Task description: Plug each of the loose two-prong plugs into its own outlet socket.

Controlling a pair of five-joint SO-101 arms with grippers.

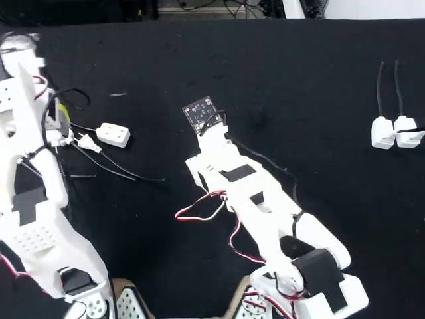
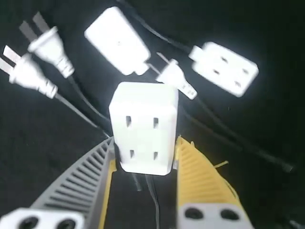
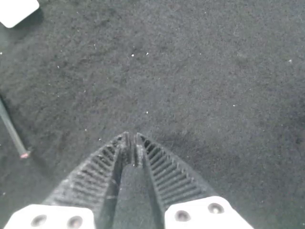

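My left gripper (image 2: pixel 144 143) is shut on a white outlet block (image 2: pixel 143 131), held between its grey and yellow fingers with the slots facing the camera. Beyond it on the black cloth lie two loose two-prong plugs (image 2: pixel 47 45) (image 2: pixel 28 76), a third plug (image 2: pixel 176 78), another white block (image 2: pixel 116 40) and a white outlet socket (image 2: pixel 224 69). In the high view the left gripper (image 1: pixel 60 125) is at the table's left, beside a socket (image 1: pixel 113 135) and a plug (image 1: pixel 89 141). My right gripper (image 3: pixel 132 143) is shut on nothing, low over bare cloth mid-table (image 1: pixel 202 114).
Two white plug blocks (image 1: pixel 384 131) (image 1: pixel 406 131) with black cords lie at the far right. Black cables (image 1: pixel 126 174) trail across the cloth from the left cluster. A cable end (image 3: pixel 12 131) and a white corner (image 3: pixel 16 9) lie near the right gripper.
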